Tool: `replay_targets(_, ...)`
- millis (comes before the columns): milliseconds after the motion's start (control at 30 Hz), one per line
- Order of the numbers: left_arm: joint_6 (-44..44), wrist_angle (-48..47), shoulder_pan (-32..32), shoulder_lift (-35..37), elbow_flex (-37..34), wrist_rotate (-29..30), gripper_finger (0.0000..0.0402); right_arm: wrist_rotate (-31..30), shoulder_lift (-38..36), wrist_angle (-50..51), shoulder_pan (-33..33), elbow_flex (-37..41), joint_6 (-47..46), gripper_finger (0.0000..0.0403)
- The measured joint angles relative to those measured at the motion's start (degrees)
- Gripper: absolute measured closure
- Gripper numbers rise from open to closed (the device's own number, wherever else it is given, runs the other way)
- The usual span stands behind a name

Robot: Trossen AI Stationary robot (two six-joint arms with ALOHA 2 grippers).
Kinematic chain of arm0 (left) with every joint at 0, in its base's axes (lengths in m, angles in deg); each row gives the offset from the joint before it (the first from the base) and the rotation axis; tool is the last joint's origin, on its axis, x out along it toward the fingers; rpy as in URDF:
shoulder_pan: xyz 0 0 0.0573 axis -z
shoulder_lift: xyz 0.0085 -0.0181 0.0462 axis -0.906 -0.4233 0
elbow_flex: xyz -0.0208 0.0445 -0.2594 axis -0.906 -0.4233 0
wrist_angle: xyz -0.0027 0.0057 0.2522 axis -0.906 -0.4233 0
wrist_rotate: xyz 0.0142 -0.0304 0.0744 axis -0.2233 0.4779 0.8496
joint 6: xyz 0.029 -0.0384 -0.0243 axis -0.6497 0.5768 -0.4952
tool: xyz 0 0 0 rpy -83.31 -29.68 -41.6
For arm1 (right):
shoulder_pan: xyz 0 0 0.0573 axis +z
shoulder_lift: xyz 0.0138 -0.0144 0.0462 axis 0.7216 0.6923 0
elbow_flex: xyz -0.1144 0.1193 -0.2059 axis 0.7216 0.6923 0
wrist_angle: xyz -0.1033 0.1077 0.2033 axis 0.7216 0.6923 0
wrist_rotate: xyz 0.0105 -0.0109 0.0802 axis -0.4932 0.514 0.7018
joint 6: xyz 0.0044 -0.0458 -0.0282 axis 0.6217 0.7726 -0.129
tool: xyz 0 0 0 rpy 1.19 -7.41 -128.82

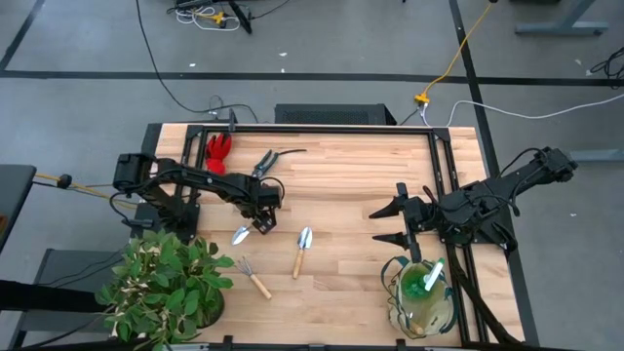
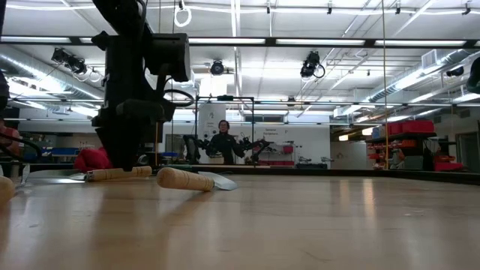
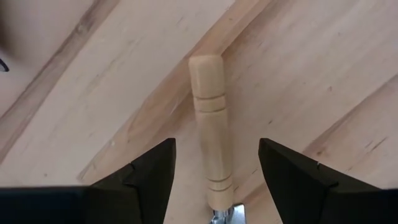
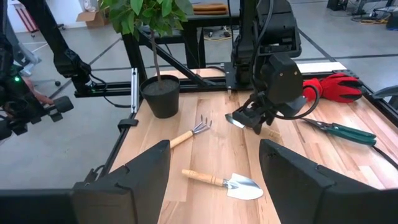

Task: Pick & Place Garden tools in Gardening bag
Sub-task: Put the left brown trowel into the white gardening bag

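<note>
Hovering low over the light wooden bench [image 1: 351, 195], the left claw [image 1: 263, 220] is spread, its two dark fingers [image 3: 149, 171] standing either side of the pale wooden handle of a silver trowel [image 3: 209, 143] without touching it; the blade end lies just below the claw's base. A second silver trowel with a wooden handle [image 1: 302, 251] lies just beside this claw, toward the right arm, and a small silver hand rake with a wooden handle [image 1: 253, 277] rests near it on the plant side. Dark pruning shears [image 1: 268, 161] and red gloves [image 1: 218, 152] lie beyond the claw, toward the bench's far edge. A leafy potted plant [image 1: 166, 283] stands on the near side of the left arm at the bench corner.

The right claw [image 1: 395, 222] waits well apart, also spread and holding nothing. Just beside it sits the round beige fabric bag with dark green trim [image 1: 422, 297], a green-and-white item [image 1: 429, 277] inside it.
</note>
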Motion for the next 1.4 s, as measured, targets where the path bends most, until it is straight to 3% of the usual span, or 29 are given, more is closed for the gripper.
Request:
replay_targets(833,0.02,0.69,0.02,-2.93,-0.02,-1.66,0.0168,-0.02,0.0,-0.04,0.0,0.0,0.17,0.0156)
replay_targets(1400,-0.15,0.81,0.02,-2.93,-0.02,-1.92,0.0265,-0.02,0.0,0.0,0.0,0.0,0.22,0.0156)
